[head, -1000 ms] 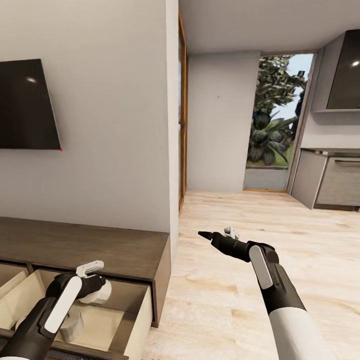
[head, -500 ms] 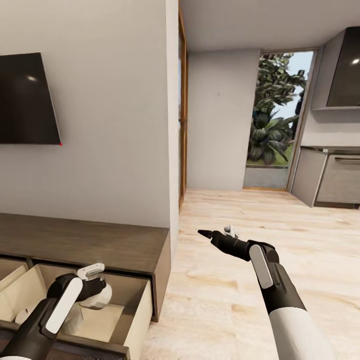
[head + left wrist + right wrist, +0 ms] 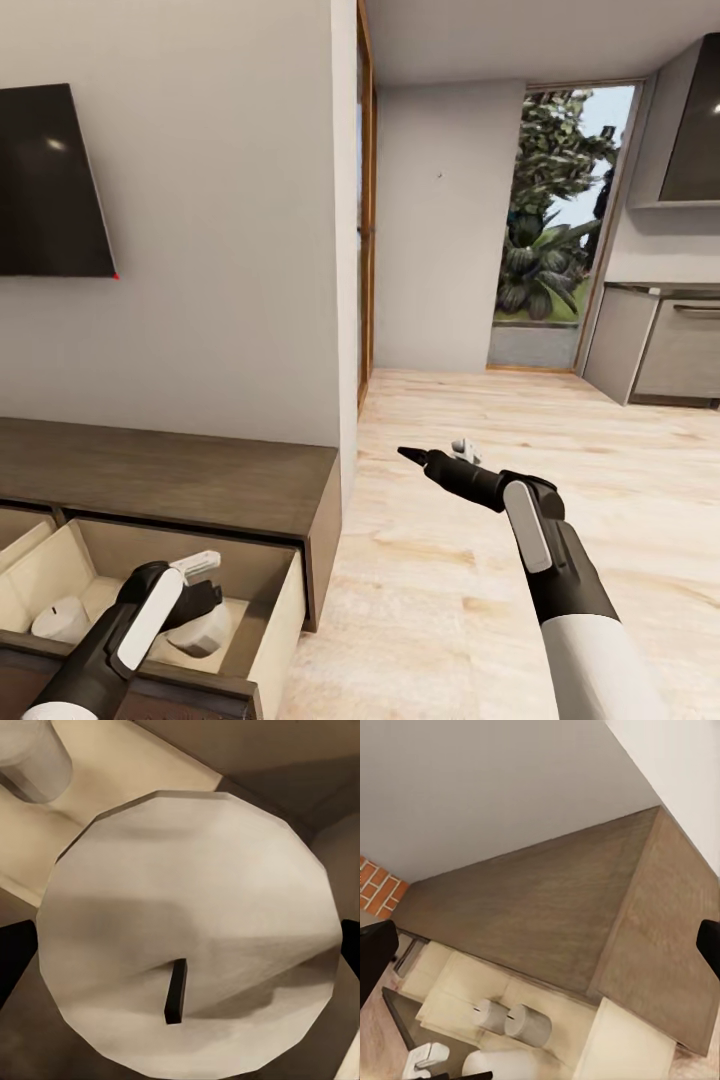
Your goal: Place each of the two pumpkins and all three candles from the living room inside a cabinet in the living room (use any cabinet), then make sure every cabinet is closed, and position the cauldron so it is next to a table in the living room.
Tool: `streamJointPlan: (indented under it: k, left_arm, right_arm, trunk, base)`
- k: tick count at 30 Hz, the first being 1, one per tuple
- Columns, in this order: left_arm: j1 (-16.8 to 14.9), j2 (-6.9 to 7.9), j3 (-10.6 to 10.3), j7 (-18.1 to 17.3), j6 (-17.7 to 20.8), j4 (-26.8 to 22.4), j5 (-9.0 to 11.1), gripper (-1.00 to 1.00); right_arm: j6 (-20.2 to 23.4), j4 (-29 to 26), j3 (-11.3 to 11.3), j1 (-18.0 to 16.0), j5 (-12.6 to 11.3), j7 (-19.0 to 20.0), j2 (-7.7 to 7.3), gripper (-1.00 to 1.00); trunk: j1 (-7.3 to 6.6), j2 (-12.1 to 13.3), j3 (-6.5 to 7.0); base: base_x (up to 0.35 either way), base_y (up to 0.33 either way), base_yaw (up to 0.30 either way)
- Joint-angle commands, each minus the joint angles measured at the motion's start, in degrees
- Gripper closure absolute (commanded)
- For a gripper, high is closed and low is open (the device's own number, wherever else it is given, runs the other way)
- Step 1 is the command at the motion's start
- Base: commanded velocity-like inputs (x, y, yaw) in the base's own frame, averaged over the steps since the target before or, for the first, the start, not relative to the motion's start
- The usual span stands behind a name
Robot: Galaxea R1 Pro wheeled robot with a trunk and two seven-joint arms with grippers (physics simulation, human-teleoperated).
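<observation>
Grey wall (image 3: 230, 250) and TV (image 3: 50, 185) rise behind the cabinet (image 3: 200, 475); pale floor (image 3: 450, 560) lies beside it. In its open drawer (image 3: 265, 640), the left gripper (image 3: 205, 590) clasps a candle (image 3: 200, 632); another candle (image 3: 62, 620) stands nearby. The right gripper (image 3: 435, 455) hovers beside the cabinet, its grip unclear.

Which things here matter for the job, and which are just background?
Job: cabinet; its open drawer; candle between the left fingers; two more candles in the drawer.
Background: TV; kitchen units; window.
</observation>
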Motion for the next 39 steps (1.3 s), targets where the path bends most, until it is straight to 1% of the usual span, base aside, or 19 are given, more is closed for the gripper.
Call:
streamJointPlan:
  k: [1, 7, 19, 29, 39]
  left_arm:
    - [0.0, 0.06, -0.2, 0.5, 0.0, -0.1, 0.5, 1.0]
    - [0.0, 0.04, -0.2, 0.5, -0.2, -0.1, 0.5, 1.0]
    - [0.0, 0.05, -0.3, 0.5, -0.3, 0.0, 0.5, 1.0]
    - [0.0, 0.05, -0.3, 0.5, -0.3, 0.0, 0.6, 1.0]
    - [0.0, 0.0, -0.3, 0.5, -0.3, 0.0, 0.6, 1.0]
  right_arm:
    - [0.3, -0.1, -0.2, 0.0, 0.3, 0.4, 0.08, -1.0]
    - [0.2, -0.2, -0.2, 0.0, 0.3, 0.5, 0.05, -1.0]
    - [0.0, -0.2, -0.3, 0.0, 0.3, 0.5, 0.04, -1.0]
    - [0.1, -0.2, -0.4, 0.0, 0.3, 0.5, 0.01, -1.0]
    - [0.0, -0.2, -0.4, 0.0, 0.3, 0.5, 0.04, -1.0]
  trunk:
    - [-0.01, 0.0, -0.07]
    - [-0.01, 0.0, -0.09]
    - [-0.01, 0.0, -0.09]
    - [-0.01, 0.0, -0.09]
    - [-0.01, 0.0, -0.09]
  base:
    - [0.0, 0.0, 0.0]
    - [0.005, 0.0, 0.0]
    - [0.108, 0.037, 0.0]
    - [0.01, 0.008, 0.0]
    - [0.031, 0.067, 0.0]
